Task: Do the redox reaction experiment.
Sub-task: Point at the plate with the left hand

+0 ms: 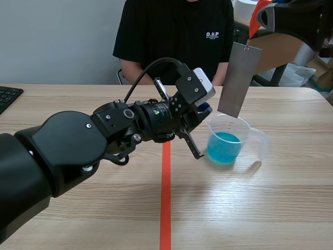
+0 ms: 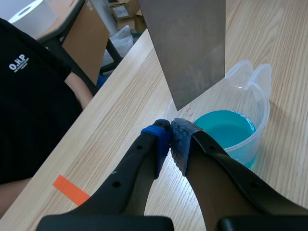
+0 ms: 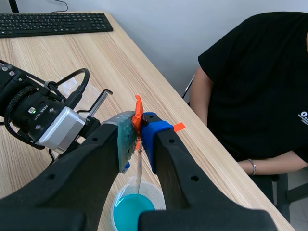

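We find the right gripper (image 3: 138, 127) pinching an orange-red tab (image 3: 138, 114) between its pads. A grey metal plate (image 1: 239, 78) hangs from that tab, slightly tilted, directly over the clear beaker (image 1: 258, 136) of blue liquid (image 1: 223, 146). The left gripper (image 2: 171, 130) has its fingers pressed together on nothing, tips just beside the beaker's near rim.

We judge the experiment to be midway. The solution is poured and the plate is gripped and brought over the beaker. The plate's lower edge seems to sit at rim height, clear of the liquid, though the right wrist view sees it edge-on and we cannot be sure. A faint reddish trace near its bottom corner may be a deposit. What is left, as we read it, is dipping the plate and watching for a change.

The right arm is raised high at the far right of the table (image 1: 260, 208), gripper pointing sideways. The left arm reaches low across the middle, wrist rolled, toward the beaker. A person (image 1: 174, 36) sits across the table.
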